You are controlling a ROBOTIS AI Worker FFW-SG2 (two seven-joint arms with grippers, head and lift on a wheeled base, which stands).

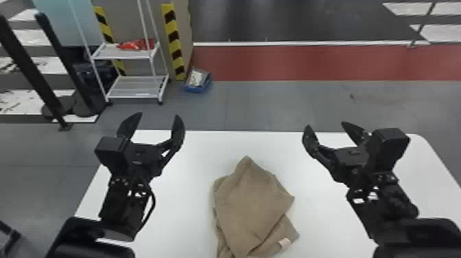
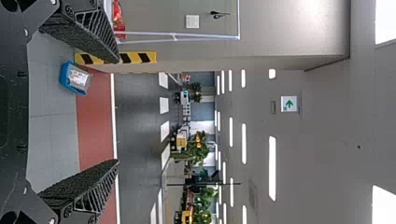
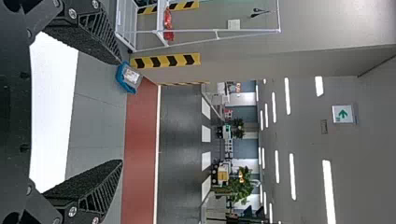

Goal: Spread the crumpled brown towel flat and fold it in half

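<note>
In the head view the brown towel (image 1: 252, 202) lies crumpled near the middle of the white table, layers folded over one another, a small pale tag at its lower right. My left gripper (image 1: 156, 125) stands open over the table's far left part, left of the towel and apart from it. Over the far right part is my right gripper (image 1: 326, 128), also open and touching nothing. The left wrist view has the left gripper (image 2: 116, 112) with its fingers wide apart. Likewise spread is the right gripper (image 3: 121, 112) in the right wrist view.
The white table (image 1: 171, 212) reaches under both arms, its far edge just beyond the grippers. Past it on the floor stand a white shelf cart (image 1: 133, 87) and a blue bin (image 1: 198, 80), with striped posts beside them.
</note>
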